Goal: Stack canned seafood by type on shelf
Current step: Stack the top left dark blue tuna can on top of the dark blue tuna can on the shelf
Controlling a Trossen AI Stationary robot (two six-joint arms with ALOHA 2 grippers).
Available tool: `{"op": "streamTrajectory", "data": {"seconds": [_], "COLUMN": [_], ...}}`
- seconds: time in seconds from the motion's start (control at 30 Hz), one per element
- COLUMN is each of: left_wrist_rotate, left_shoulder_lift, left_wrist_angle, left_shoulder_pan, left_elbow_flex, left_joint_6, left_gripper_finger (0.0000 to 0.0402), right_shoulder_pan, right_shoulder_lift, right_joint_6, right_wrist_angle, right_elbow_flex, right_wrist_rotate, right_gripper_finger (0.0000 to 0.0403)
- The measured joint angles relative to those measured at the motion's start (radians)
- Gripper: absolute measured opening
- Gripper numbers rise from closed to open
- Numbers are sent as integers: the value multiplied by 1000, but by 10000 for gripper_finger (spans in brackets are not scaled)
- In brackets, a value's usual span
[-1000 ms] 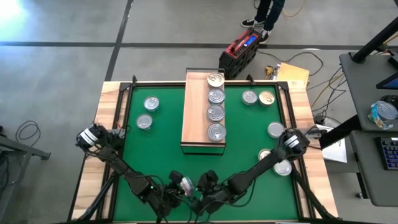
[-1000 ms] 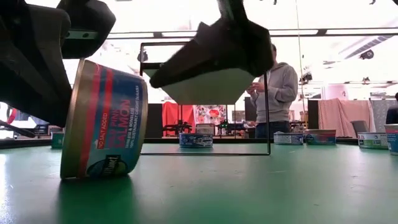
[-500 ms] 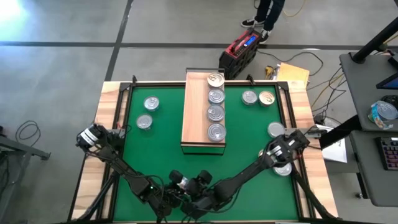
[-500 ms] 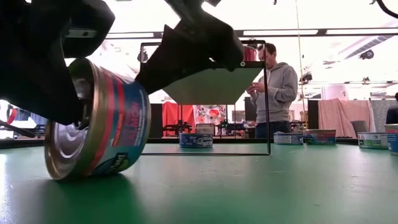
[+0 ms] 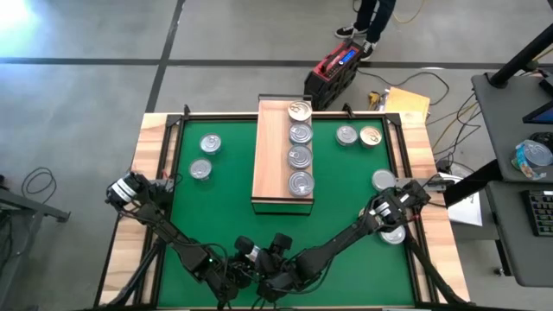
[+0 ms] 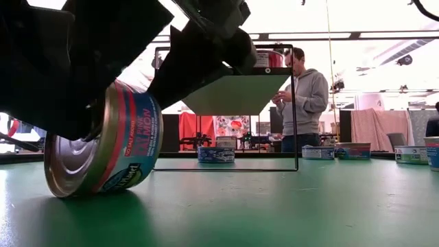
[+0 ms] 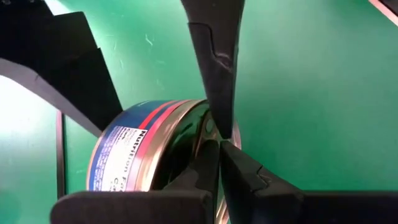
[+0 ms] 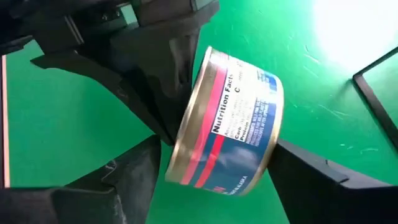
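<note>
So the can (image 6: 103, 147) in play is down at the near edge of the mat (image 5: 346, 199), tipped up on its rim, blue and red label facing out. Both arms are crowded on it. The left gripper (image 7: 219, 146) has its fingers pinched fully together on the can's thin lid rim. The right gripper (image 8: 214, 165) has its fingers spread either side of the can's label wall. They don't look seated on it, so I wouldn't call that a hold.

Handling-wise: it's a stiff little metal tin, probably with some heft for its size, and the label and lid look slick. A rim pinch like the left's seems iffy to me, since it could swivel or slip. Squeezing across the round side wall looks like the better bet.

The shelf (image 5: 270, 160) sits in the middle toward the far edge with four cans in a row along its right side. Loose cans sit on the mat's left and right sides. The mat is flat green felt-looking stuff with a wooden border. Beyond the table there's a person (image 6: 305, 103) standing, plus tables and clutter.
</note>
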Motion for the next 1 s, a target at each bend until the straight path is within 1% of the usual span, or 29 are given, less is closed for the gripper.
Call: {"op": "streamTrajectory", "data": {"seconds": [0.1,0.37,0.47,0.6,0.63,0.77,0.83,1.0], "left_wrist_rotate": [0,2,1,-1,-1,-4,-25,-57], "left_shoulder_lift": [0,0,0,0,0,-8,-23,-62], "left_wrist_angle": [0,1,3,19,22,12,13,7], "left_shoulder_pan": [0,0,-4,-13,-13,-26,-36,-70], "left_elbow_flex": [0,-8,-9,-9,-9,-9,-9,-6], "left_joint_6": [0,-3,-2,3,3,8,16,39], "left_gripper_finger": [0,0,0,0,0,0,0,0], "right_shoulder_pan": [-11,-18,-19,-18,-19,-20,-20,-16], "right_shoulder_lift": [0,0,0,0,0,0,-4,-45], "right_joint_6": [42,33,54,58,58,65,73,114], "right_wrist_angle": [-1,20,22,23,24,23,7,-31], "right_elbow_flex": [-2,-33,-44,-54,-56,-56,-52,-53], "right_wrist_rotate": [-3,-9,-10,-10,-8,-8,-11,-49], "right_gripper_finger": [267,287,266,199,188,187,187,187]}}
